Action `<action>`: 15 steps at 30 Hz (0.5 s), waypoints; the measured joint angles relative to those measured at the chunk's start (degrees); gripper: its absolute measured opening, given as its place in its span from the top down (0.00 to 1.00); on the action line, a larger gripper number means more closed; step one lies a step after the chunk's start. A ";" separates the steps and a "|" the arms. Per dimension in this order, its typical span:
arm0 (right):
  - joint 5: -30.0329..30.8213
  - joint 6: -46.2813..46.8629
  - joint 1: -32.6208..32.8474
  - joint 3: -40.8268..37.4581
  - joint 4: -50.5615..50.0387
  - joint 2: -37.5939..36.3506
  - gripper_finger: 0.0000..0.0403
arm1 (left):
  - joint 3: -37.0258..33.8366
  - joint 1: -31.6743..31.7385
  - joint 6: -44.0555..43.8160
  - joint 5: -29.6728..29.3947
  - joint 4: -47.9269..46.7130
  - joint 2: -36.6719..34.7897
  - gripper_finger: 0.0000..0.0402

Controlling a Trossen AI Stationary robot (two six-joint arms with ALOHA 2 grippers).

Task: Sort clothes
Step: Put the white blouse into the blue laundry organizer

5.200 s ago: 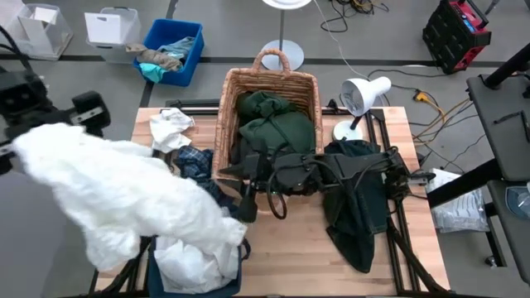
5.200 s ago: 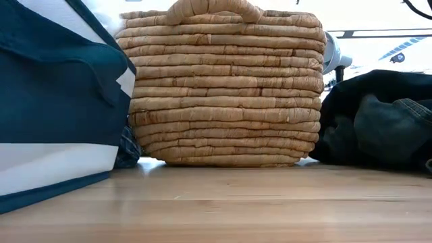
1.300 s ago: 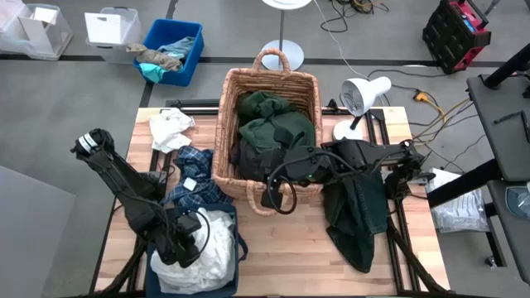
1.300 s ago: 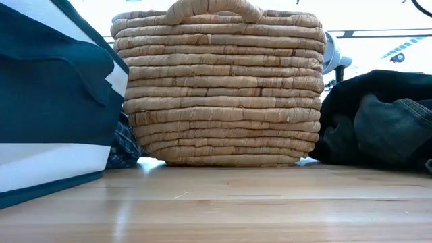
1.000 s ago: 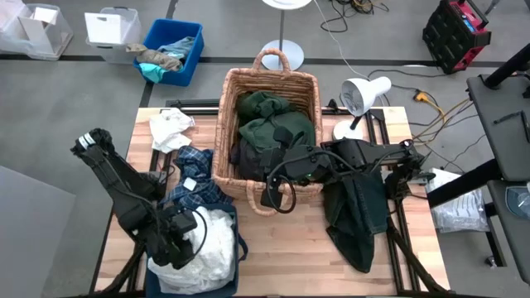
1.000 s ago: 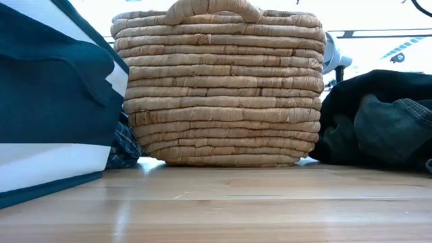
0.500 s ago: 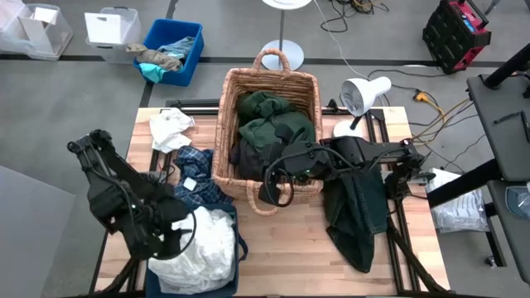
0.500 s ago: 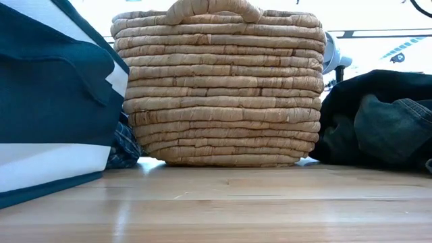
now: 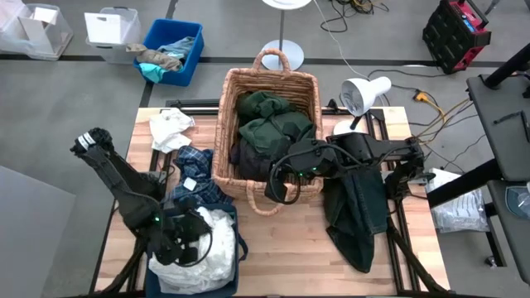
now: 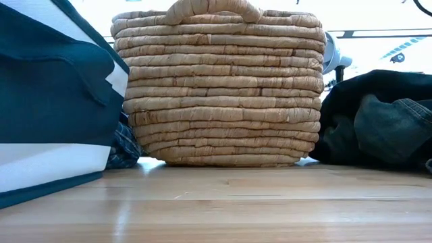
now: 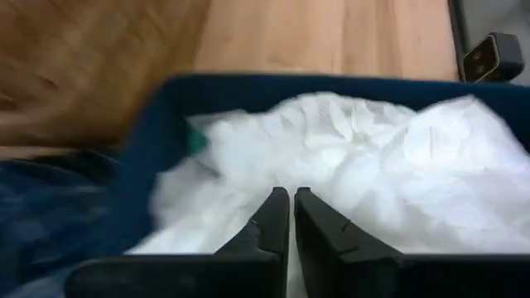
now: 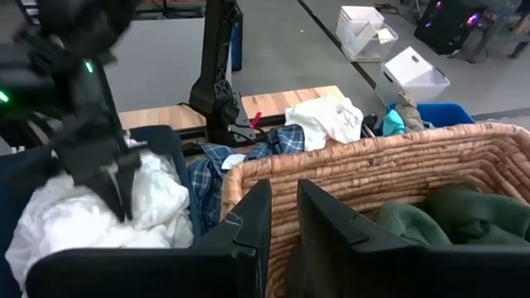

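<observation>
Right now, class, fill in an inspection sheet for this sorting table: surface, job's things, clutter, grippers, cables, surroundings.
Surface: wooden table, front part bare.
Job's things: white clothes in the navy bin; dark green clothes in the wicker basket; plaid garment and small white garment on the table; dark garment draped right of the basket.
Clutter: white lamp.
Grippers: left gripper shut, over the white clothes; right gripper at the basket's front rim, nearly shut, holding nothing visible.
Cables: on the floor behind the table.
Surroundings: blue bin of rags, clear bins.
</observation>
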 joint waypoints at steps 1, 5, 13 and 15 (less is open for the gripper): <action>0.01 -0.06 0.00 0.00 0.00 0.00 0.87 | -2.44 0.03 -0.31 1.13 3.58 -0.08 0.99; 0.01 -0.09 -0.02 0.00 0.04 0.16 0.86 | -10.94 0.11 -5.39 4.61 12.66 -0.10 1.00; 0.01 -0.17 -0.35 0.00 0.03 0.31 0.85 | -18.27 0.11 -12.10 8.96 16.64 -0.34 1.00; 0.01 -0.23 -0.58 0.00 0.02 0.31 0.86 | -18.94 0.11 -11.40 9.82 16.59 -0.34 1.00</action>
